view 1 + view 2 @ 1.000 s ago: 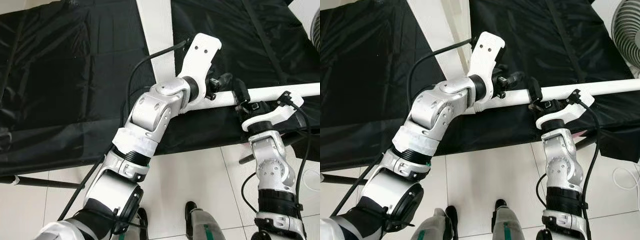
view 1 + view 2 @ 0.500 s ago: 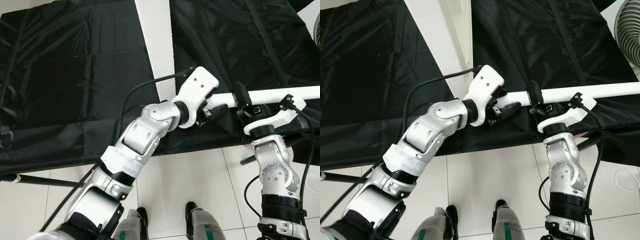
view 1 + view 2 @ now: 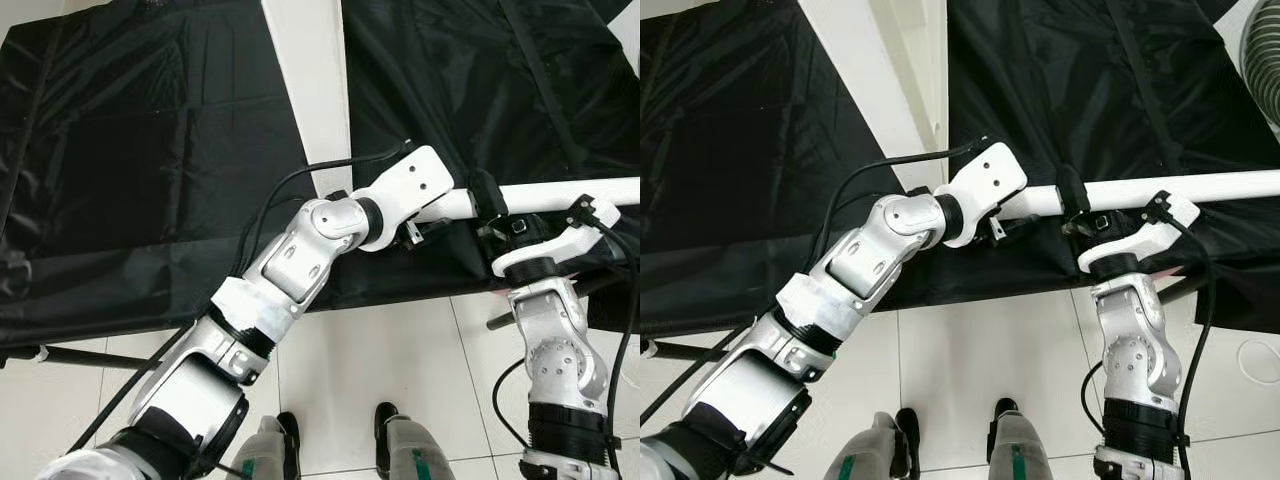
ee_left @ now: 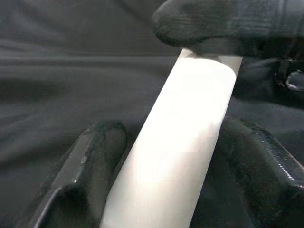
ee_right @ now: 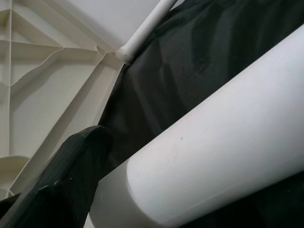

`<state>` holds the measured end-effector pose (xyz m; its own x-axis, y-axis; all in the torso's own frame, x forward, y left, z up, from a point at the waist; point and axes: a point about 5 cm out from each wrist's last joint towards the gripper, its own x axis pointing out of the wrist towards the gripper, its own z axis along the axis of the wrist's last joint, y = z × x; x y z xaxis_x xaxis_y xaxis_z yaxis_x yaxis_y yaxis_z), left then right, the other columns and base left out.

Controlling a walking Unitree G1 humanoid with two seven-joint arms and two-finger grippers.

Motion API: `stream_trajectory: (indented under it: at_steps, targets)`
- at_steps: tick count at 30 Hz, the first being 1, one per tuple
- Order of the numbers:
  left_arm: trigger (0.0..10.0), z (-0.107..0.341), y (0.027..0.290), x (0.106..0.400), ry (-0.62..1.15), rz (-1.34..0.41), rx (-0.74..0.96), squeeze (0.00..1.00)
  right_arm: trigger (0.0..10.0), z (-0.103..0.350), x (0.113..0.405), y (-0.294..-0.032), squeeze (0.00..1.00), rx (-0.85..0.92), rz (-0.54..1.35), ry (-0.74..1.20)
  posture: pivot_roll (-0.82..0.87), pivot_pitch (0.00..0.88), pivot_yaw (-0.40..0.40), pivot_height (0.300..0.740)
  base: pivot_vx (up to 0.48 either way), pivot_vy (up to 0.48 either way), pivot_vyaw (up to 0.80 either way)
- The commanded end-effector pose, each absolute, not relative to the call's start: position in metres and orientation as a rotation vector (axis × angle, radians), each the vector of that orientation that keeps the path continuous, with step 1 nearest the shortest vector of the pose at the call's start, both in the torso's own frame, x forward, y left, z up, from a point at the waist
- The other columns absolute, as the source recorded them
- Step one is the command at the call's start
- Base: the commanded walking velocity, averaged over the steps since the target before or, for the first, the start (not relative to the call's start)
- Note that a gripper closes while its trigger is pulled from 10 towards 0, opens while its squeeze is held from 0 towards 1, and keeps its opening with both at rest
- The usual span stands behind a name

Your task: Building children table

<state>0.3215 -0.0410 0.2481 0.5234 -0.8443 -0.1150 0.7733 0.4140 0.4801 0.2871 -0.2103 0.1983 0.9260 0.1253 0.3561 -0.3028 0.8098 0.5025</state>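
Both end effectors meet on one white table leg (image 3: 560, 192), a round tube lying crosswise before the robot, its long axis running from the left end effector (image 3: 425, 215) out past the right end effector (image 3: 497, 215) toward the robot's right. The left one straddles the tube's near end, its fingers (image 4: 95, 156) set either side without visibly pinching. The right one is clamped on the tube just beside it. Black sheeting (image 3: 150, 150) covers the work table beneath; a ribbed white tabletop panel (image 5: 42, 85) lies beyond. Any coming push likely runs along that axis.
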Motion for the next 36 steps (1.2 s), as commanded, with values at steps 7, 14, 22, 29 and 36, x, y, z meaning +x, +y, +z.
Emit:
stream_trajectory:
  at_steps: [7,14,22,29,36]
  targets:
    - [10.0,0.243,-0.04,0.34,-0.174,-0.78,0.544,0.0,10.0,0.163,0.25,-0.19,0.0,0.883,0.359,-0.173,-0.02,0.333,0.174,0.74,0.0,0.0,0.0]
    - [10.0,0.244,-0.04,0.344,-0.169,-0.769,0.52,0.0,10.0,0.158,0.227,-0.186,0.0,0.958,0.406,-0.161,-0.03,0.332,0.178,0.74,0.0,0.0,0.0]
    - [10.0,0.257,-0.037,0.341,-0.194,-0.826,0.412,0.0,10.0,0.185,0.223,-0.181,0.0,0.763,0.469,-0.199,-0.04,0.324,0.189,0.74,0.0,0.0,0.0]
    - [10.0,0.27,-0.006,0.293,-0.355,-1.106,0.313,0.0,10.0,0.241,0.252,-0.184,0.0,0.608,0.552,-0.365,-0.01,0.292,0.145,0.74,0.0,0.0,0.0]
    - [10.0,0.277,0.026,0.279,-0.384,-1.018,0.297,0.0,10.0,0.239,0.264,-0.181,0.0,0.546,0.597,-0.343,0.0,0.279,0.121,0.74,0.0,0.0,0.0]
